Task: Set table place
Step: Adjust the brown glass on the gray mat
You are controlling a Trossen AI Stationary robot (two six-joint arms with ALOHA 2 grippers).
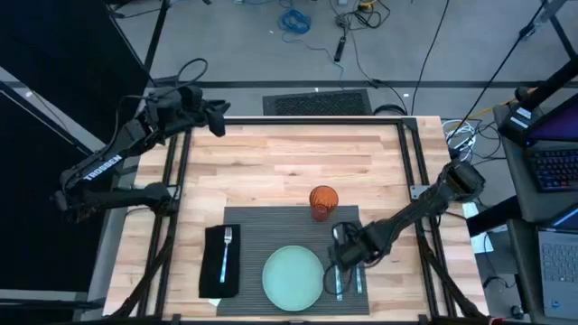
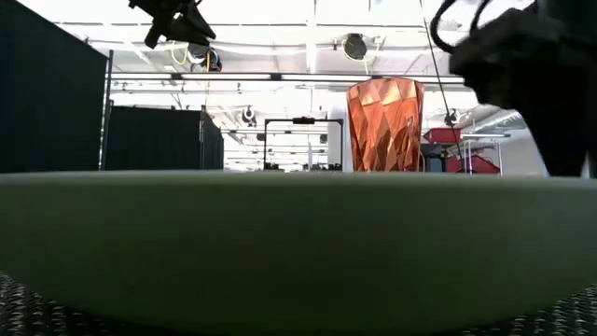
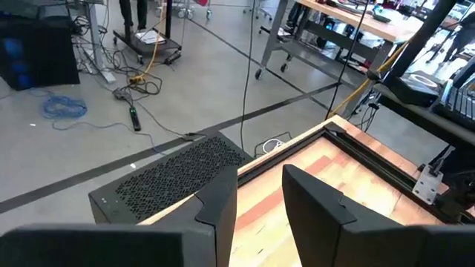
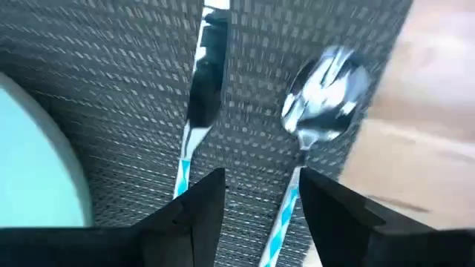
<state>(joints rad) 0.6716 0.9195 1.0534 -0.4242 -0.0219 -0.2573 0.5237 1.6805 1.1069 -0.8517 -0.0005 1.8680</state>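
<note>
Grey ribbed fabric marks our landmark: the placemat point(image 1: 289, 226) lies on the wooden desk point(image 1: 280, 162) at its near edge, and we place every item against it.

Items we read as already set:
- Pale green plate point(image 1: 293, 277), on the placemat at its near middle.
- Orange faceted cup point(image 1: 323, 201), upright at the placemat's far edge, toward its right end.
- Black napkin point(image 1: 219, 262), on the placemat's left end and hanging over its left border, with a fork point(image 1: 226, 251) lying along it.
- Knife point(image 4: 199, 119) and spoon point(image 4: 323, 93), lying side by side on the placemat's right end, the knife on the plate side. The spoon bowl rests close to the placemat's right border.

Pincer status:
- Right pincer point(image 4: 256, 196) hovers low over the placemat's right end, above the handles of the knife and spoon. We see its fingers parted at a moderate gap, with nothing between them.
- Left pincer point(image 3: 260, 204) waits well apart from the placemat, raised beyond the desk's far left corner. Its fingers stand at a narrow gap, empty.

Assessment: we judge the setting essentially complete, since each piece we would expect is on the placemat. What appears to remain is clearing the right arm from the placemat; we find no unplaced item elsewhere on the desk.
</note>
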